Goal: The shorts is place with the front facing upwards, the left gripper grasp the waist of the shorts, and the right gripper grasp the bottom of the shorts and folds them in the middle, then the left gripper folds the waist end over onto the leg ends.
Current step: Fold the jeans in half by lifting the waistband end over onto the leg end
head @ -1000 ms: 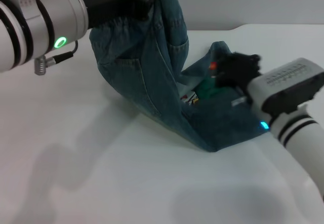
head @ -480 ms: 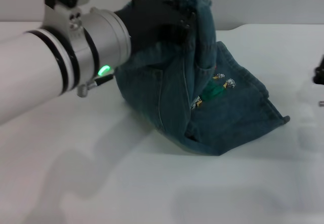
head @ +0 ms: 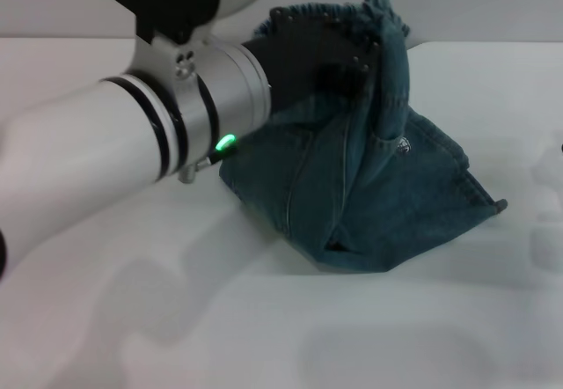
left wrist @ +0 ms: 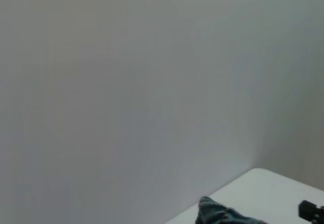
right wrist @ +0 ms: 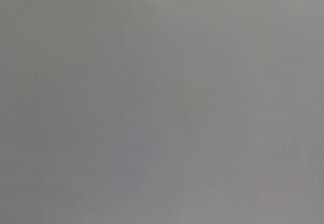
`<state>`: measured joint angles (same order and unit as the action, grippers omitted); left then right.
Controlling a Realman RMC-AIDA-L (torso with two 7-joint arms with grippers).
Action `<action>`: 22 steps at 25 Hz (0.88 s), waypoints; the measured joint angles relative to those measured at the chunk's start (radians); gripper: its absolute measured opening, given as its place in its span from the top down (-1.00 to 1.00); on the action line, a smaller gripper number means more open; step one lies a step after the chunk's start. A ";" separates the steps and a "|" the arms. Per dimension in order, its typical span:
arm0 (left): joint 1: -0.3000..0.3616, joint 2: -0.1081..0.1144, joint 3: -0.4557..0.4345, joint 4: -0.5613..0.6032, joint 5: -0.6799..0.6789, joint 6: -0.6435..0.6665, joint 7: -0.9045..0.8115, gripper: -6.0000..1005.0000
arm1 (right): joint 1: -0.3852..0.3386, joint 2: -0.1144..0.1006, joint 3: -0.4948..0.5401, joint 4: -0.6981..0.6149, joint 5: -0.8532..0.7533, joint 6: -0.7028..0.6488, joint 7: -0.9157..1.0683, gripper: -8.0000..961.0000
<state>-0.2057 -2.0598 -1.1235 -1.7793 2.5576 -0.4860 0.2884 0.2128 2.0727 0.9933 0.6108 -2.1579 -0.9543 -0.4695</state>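
left gripper (head: 352, 55) is clamped on the waist (head: 330, 12), held up over the shorts (head: 387, 195) heaped on the table (head: 264, 319); if the denim slips, the waist could drop short of the leg ends (head: 457, 187).

The left gripper (head: 369, 50) has carried the waist (head: 330, 15) rightward (right gripper now gone from view).
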 joint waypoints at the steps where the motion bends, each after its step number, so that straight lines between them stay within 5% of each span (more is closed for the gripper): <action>1: -0.004 0.000 0.008 0.011 -0.004 0.011 -0.001 0.65 | 0.000 0.000 0.000 0.000 0.000 -0.001 0.000 0.98; 3: -0.004 0.000 0.008 0.011 -0.004 0.011 -0.001 0.65 | 0.000 0.000 0.002 0.001 0.000 -0.003 0.000 0.98; 8: -0.075 -0.003 0.187 0.229 -0.073 0.244 -0.005 0.64 | 0.003 0.000 0.001 0.001 0.000 -0.002 -0.001 0.98; 15: -0.156 -0.004 0.241 0.360 -0.135 0.342 -0.017 0.64 | 0.008 -0.002 -0.008 0.004 0.000 0.007 -0.001 0.98; 22: -0.179 -0.005 0.236 0.388 -0.139 0.370 -0.014 0.01 | 0.005 -0.001 -0.020 0.004 -0.002 0.017 0.003 0.98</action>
<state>-0.3852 -2.0647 -0.8871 -1.3917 2.4184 -0.1162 0.2746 0.2183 2.0712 0.9731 0.6151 -2.1603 -0.9372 -0.4666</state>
